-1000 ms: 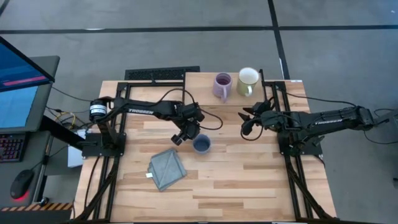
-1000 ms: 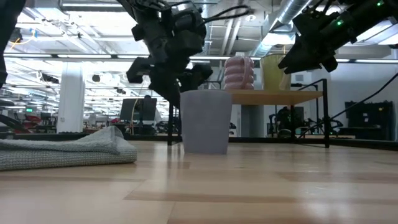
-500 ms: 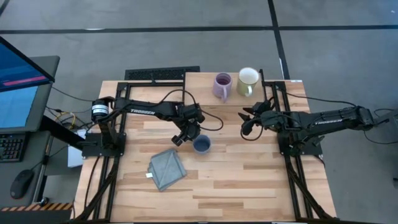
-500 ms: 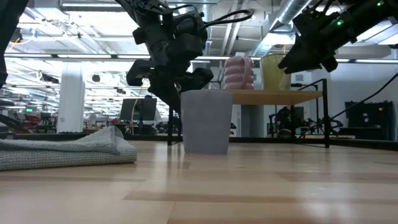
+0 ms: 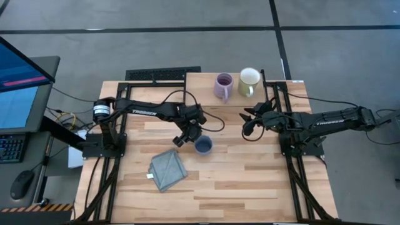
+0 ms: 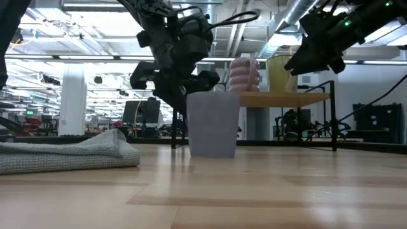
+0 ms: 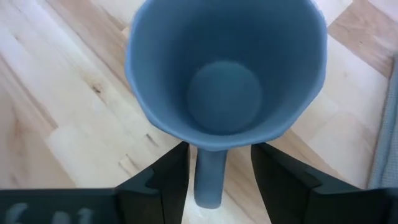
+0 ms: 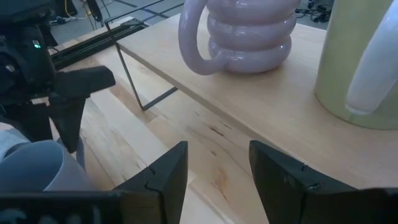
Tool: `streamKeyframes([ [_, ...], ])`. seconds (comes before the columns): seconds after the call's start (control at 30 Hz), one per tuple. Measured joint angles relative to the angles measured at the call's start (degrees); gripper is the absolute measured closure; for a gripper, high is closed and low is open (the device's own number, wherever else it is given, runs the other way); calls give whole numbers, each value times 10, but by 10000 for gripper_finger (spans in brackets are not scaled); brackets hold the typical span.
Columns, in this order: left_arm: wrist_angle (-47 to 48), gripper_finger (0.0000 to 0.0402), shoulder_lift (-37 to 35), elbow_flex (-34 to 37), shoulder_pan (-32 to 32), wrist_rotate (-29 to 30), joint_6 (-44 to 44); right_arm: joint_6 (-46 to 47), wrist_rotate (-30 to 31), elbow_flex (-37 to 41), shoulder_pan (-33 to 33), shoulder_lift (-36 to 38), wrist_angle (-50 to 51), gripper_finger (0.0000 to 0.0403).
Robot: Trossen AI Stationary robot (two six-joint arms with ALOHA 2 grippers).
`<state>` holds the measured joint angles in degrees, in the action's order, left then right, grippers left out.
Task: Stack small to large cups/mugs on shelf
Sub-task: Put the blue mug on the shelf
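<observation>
The dusty blue mug stands upright on the tabletop, seen from above in the left wrist view. My left gripper is open just left of it. Its fingers stand on either side of the mug's handle, with a gap showing on both sides. The lavender mug and the cream mug stand on the shelf at the table's far edge. My right gripper hovers open in front of the shelf, touching nothing.
A grey-blue folded cloth lies on the table, near and left of the blue mug. The shelf's thin black legs stand between the arms. The near half of the tabletop is bare wood apart from the cloth.
My left gripper has eased a little lower and closer to the blue mug, its fingers still open. The right arm has kept still.
</observation>
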<state>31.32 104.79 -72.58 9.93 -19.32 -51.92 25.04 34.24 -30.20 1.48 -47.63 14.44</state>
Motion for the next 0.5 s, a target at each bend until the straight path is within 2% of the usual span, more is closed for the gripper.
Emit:
streamKeyframes([
  [0.23,-7,271,8,0,0,-10,4,0,0,0,0,0,0,210],
  [0.5,-17,287,8,0,0,-11,3,0,0,0,0,0,0,210],
])
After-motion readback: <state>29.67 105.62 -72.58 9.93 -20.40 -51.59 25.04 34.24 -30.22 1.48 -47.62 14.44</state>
